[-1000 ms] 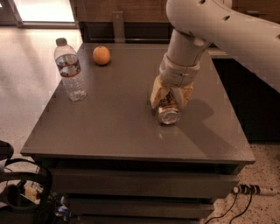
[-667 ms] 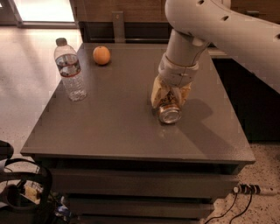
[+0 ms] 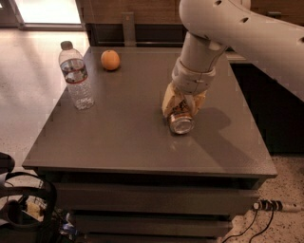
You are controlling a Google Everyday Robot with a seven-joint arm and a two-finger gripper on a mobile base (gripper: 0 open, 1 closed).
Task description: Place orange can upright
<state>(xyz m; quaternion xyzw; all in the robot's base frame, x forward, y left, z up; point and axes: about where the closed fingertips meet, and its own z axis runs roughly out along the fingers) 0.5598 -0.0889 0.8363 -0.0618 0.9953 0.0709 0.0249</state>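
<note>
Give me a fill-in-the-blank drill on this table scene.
1. The gripper, right of the middle of the table, has its jaws shut on the ___.
2. The bottle stands upright near the table's ___ edge as the camera sees it.
3. Near the back edge, right of the bottle, lies an ___.
Missing words: can; left; orange.

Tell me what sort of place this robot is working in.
Probably an office kitchen or break area: a grey table backed by wood cabinets, with a water bottle and an orange on it. The gripper grips the orange can mid-table.
</note>
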